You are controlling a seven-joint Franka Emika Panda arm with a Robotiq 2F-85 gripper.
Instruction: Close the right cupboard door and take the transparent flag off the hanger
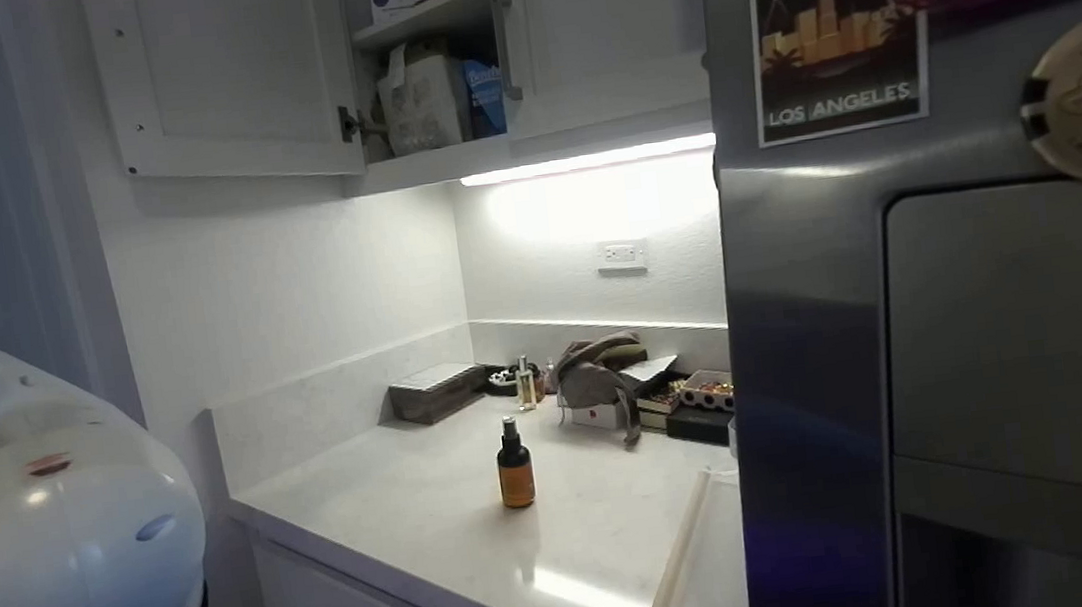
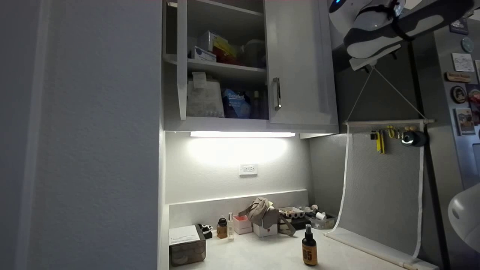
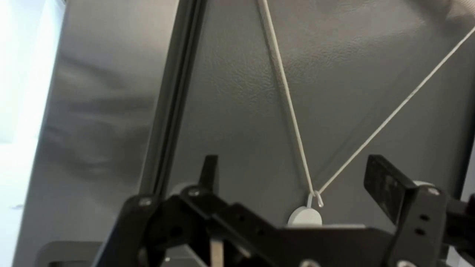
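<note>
The right cupboard door (image 1: 612, 24) is a white panel with a metal handle. It looks shut in both exterior views (image 2: 300, 63). The transparent flag (image 2: 382, 187) is a thin see-through sheet with white side edges. It hangs against the fridge's side, its tan bottom strip (image 1: 679, 560) on the counter. The hanger, a thin pale bar (image 2: 386, 122), runs along its top. Its cord (image 3: 287, 92) loops over a small white round hook (image 3: 305, 217), partly hidden by the gripper. My gripper (image 3: 293, 163) is open and empty, one finger each side of hook and cord, not closed on them.
The left cupboard door (image 1: 225, 75) stands open. The steel fridge (image 1: 804, 316) stands right of the counter (image 1: 371, 502). A spray bottle (image 2: 309, 247) stands on the counter, with boxes and a brown bag (image 2: 260, 213) behind. Small yellow and black tools (image 2: 380, 142) show near the bar.
</note>
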